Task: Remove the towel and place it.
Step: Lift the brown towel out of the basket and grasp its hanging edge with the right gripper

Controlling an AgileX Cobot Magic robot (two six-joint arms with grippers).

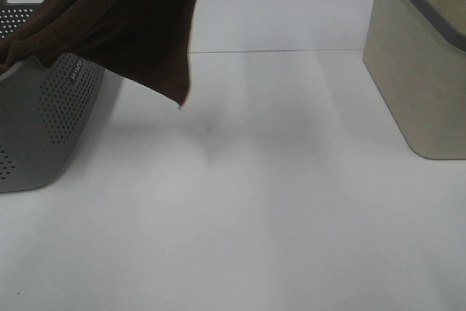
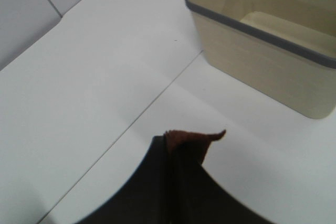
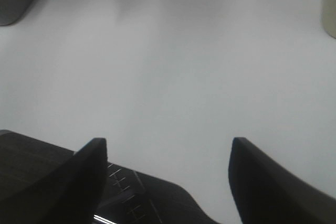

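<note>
Holding right gripper (image 3: 168, 146) over flat white tabletop (image 1: 255, 209), jaws spread wide, nothing between. Pinching with left gripper (image 2: 169, 150), jaws pressed together, a corner of large dark brown plush towel (image 1: 138, 27). Hanging above grey perforated plastic basket (image 1: 44, 129), one corner dangling beside it, clear of tabletop. Beyond, beige rectangular plastic bin (image 1: 419, 85), grey-rimmed.

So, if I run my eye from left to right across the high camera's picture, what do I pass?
First the grey perforated basket → the dark brown towel, hanging with its lower corner past the basket's side → a bare stretch of white table → the beige bin at the right edge.
</note>
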